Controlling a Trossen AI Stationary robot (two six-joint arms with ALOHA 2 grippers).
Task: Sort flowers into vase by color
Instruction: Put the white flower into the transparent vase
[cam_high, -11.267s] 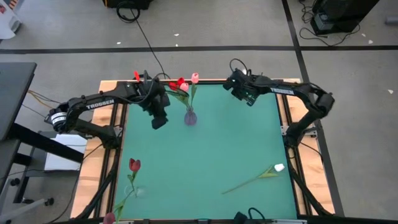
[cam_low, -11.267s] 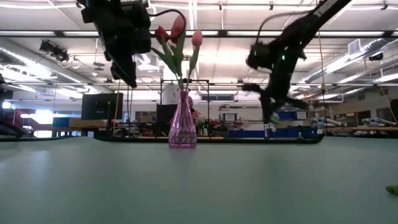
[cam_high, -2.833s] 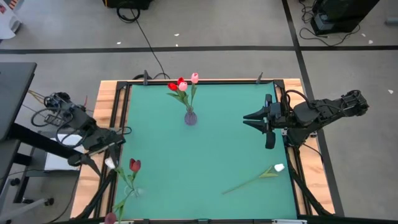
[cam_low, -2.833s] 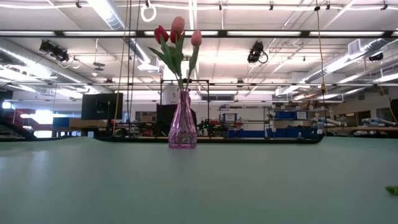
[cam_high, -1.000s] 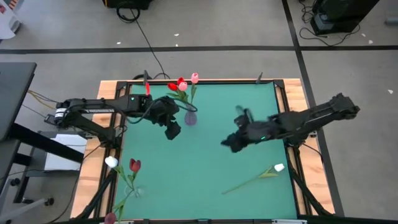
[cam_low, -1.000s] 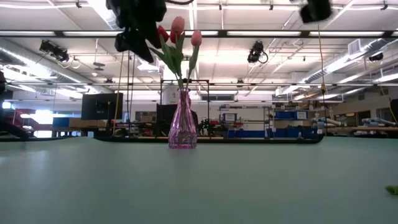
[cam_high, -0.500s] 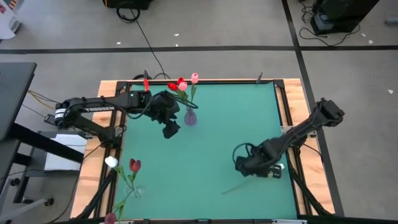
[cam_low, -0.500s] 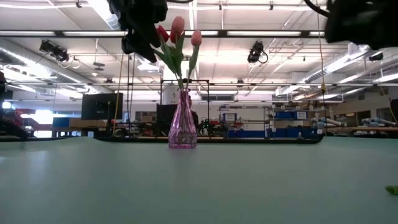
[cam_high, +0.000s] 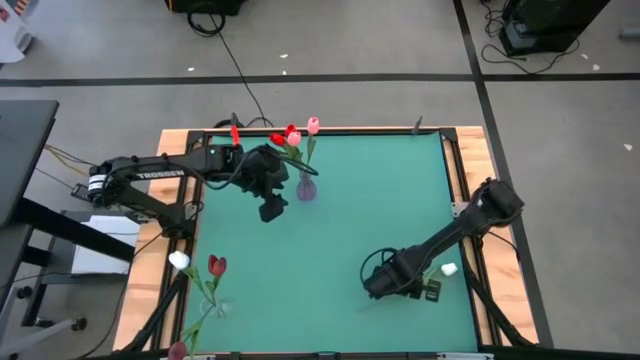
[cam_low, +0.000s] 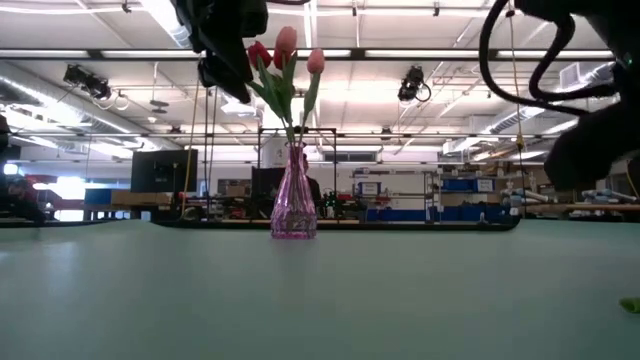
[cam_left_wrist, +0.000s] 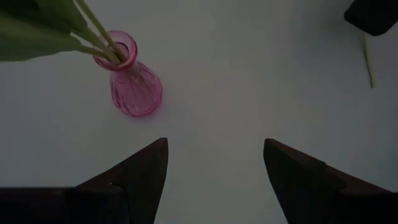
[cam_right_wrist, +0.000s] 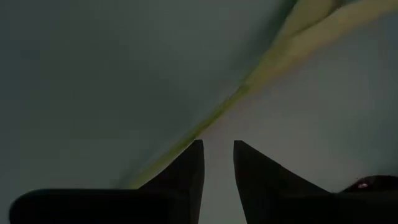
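Note:
A pink glass vase (cam_high: 305, 188) stands at the far middle of the green table and holds red and pink tulips (cam_high: 293, 135); it also shows in the low view (cam_low: 293, 195) and the left wrist view (cam_left_wrist: 132, 90). My left gripper (cam_high: 271, 209) hangs open and empty just left of the vase, above the table. A white tulip (cam_high: 449, 269) lies flat at the near right. My right gripper (cam_high: 382, 283) is low over its stem (cam_right_wrist: 214, 115), its fingers only a narrow gap apart, the stem just past their tips. My right gripper comes at the white tulip's stem (cam_right_wrist: 186, 144) from above, and the stem runs slantwise past the tip of one finger (cam_right_wrist: 194, 155). I cannot tell whether the fingers touch it. The tulip lies flat on the table.
At the near left corner a red bud (cam_high: 216, 265), a white bud (cam_high: 178, 261) and a dark pink bud (cam_high: 176, 350) stand on thin stems by the table's wooden edge. The green middle of the table (cam_high: 330, 240) is bare.
My right gripper has swung from the table's far right toward the near edge and gone down over the white tulip's stem. The tulip lies where it did. The vase and its flowers have not moved.

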